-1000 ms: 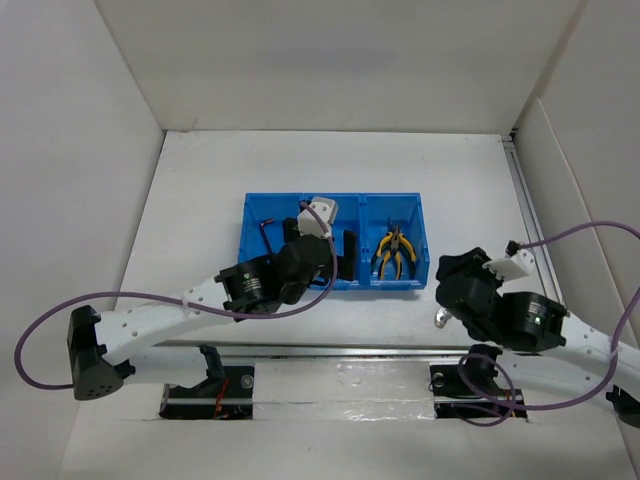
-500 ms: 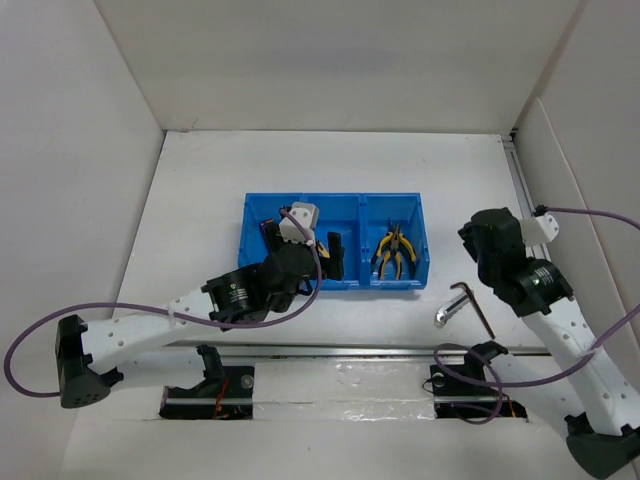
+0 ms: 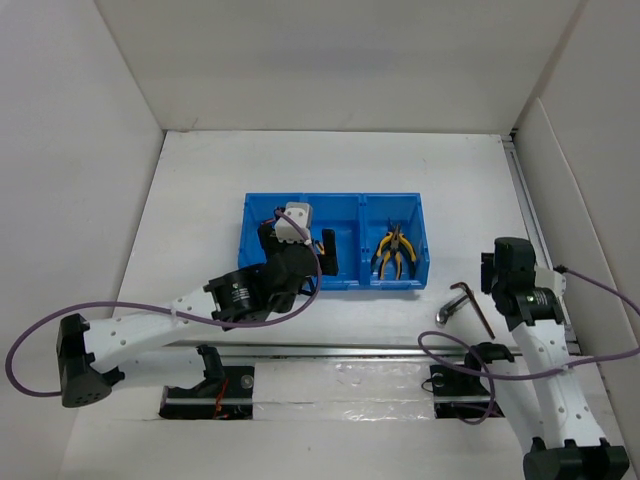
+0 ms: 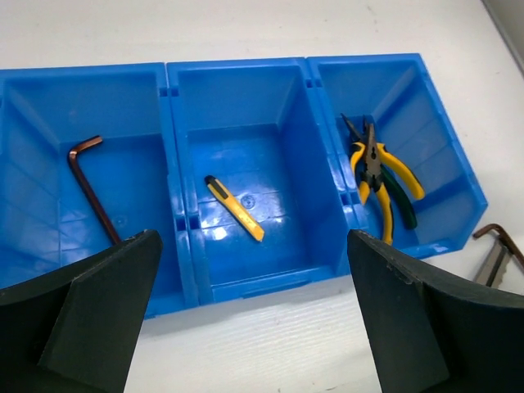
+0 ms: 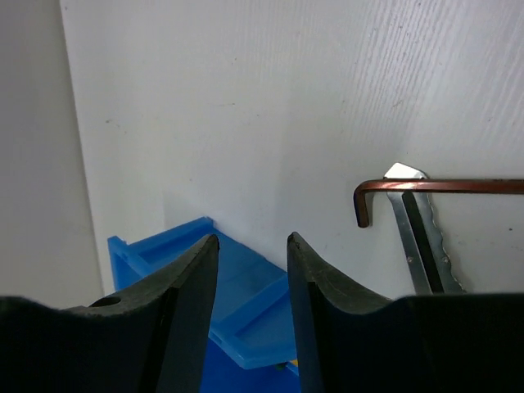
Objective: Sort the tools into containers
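The blue three-compartment tray (image 3: pixel 250 215) lies mid-table. In the left wrist view its left compartment (image 4: pixel 24 155) holds a dark hex key (image 4: pixel 90 188). The middle one holds the yellow-and-black stick tool (image 4: pixel 235 209). The right one holds yellow-handled pliers (image 4: pixel 364 164) and green-handled pliers (image 4: pixel 401 201). My left gripper (image 3: pixel 300 248) hangs open and empty above the tray's front edge (image 4: pixel 252 237). A second hex key (image 3: pixel 474 304) and a small silver piece (image 3: pixel 445 313) lie on the table right of the tray. My right gripper (image 3: pixel 490 272) is just right of them, slightly open and empty (image 5: pixel 251 237).
The second hex key (image 5: pixel 442 187) lies across the silver piece (image 5: pixel 417 233) in the right wrist view, with the tray's corner (image 5: pixel 237 303) behind. White walls enclose the table. A metal rail (image 3: pixel 350 352) runs along the near edge.
My right arm has swung right and back, off the hex key and silver piece, which now lie uncovered on the table. My left gripper has shifted slightly left over the tray.
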{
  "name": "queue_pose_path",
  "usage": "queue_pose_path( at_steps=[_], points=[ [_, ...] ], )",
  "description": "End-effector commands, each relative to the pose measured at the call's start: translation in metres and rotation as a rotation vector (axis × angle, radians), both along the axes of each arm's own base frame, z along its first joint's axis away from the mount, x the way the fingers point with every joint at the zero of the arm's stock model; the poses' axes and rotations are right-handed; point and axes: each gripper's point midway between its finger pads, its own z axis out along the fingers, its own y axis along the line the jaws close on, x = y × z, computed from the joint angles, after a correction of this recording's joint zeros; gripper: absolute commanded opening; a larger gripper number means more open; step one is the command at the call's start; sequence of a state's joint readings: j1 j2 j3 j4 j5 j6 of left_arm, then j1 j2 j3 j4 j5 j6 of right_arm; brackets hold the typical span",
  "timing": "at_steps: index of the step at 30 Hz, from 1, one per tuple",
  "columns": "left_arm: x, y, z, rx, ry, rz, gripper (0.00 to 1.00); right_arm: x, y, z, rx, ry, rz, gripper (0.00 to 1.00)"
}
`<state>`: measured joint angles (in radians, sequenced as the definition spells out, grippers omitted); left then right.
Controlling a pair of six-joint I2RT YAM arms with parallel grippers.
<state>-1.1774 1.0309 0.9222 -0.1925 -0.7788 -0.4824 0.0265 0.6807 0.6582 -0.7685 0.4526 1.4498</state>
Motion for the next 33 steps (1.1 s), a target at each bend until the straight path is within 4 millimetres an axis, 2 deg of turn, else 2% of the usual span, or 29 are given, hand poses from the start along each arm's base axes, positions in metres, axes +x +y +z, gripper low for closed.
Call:
queue_pose_path(
  at_steps=[1,4,7,12,21,28,33],
  points=[
    [0.005,0.007,0.004,0.007,-0.011,0.064,0.95,0.013,-0.008,0.018,0.088,-0.157,-0.135,0.46],
    [0.005,0.008,0.003,0.02,-0.007,0.072,0.95,0.018,-0.012,0.021,0.037,-0.123,-0.115,0.48],
    [0.005,0.008,0.002,0.019,-0.001,0.07,0.95,0.027,-0.006,0.009,0.033,-0.037,-0.074,0.48],
    [0.005,0.011,0.004,0.017,-0.006,0.078,0.95,0.036,0.005,-0.025,0.07,0.091,-0.027,0.46],
    [0.004,0.011,0.004,0.01,-0.007,0.076,0.95,0.035,0.007,-0.063,0.083,0.113,-0.029,0.46],
    [0.006,0.011,0.002,0.028,-0.005,0.089,0.95,0.037,0.016,-0.079,0.125,0.148,0.004,0.46],
    [0.006,0.011,0.002,0.03,-0.003,0.091,0.95,0.036,0.016,-0.082,0.122,0.154,0.002,0.47]
  ],
)
